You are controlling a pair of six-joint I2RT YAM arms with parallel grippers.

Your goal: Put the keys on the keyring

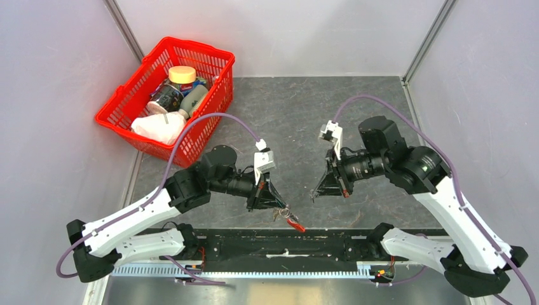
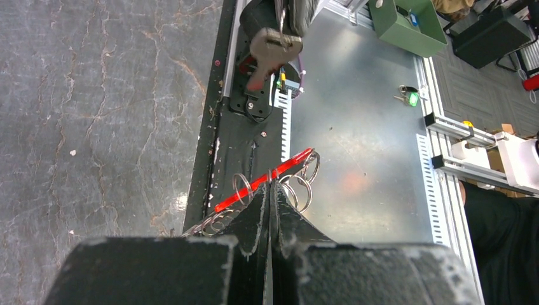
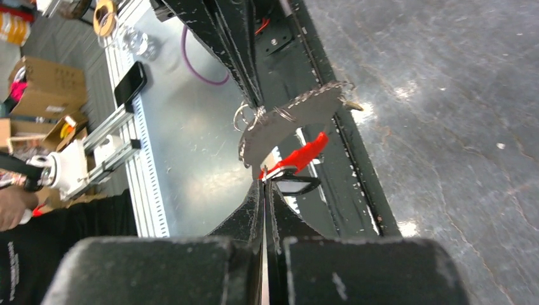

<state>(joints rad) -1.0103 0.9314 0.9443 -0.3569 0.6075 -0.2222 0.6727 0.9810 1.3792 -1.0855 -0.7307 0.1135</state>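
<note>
My left gripper [image 1: 278, 206] is shut on the keyring [image 1: 293, 222], a cluster of thin wire rings on a short red strap, held above the table's near edge. In the left wrist view the strap [image 2: 254, 185] crosses my shut fingertips [image 2: 270, 187], with rings on both sides. My right gripper [image 1: 316, 190] is shut on a flat silvery key [image 2: 270, 47] and faces the left gripper a short gap away. In the right wrist view the key [image 3: 286, 124] sticks out past my shut tips [image 3: 264, 181], close to the red strap [image 3: 302, 152]. Another small key, with a green tag, lies on the metal surface in the left wrist view.
A red plastic basket [image 1: 121, 108] with jars and a white cloth stands at the back left. The black mounting rail [image 1: 330, 238] runs along the near edge below both grippers. Grey walls close in the left and right sides.
</note>
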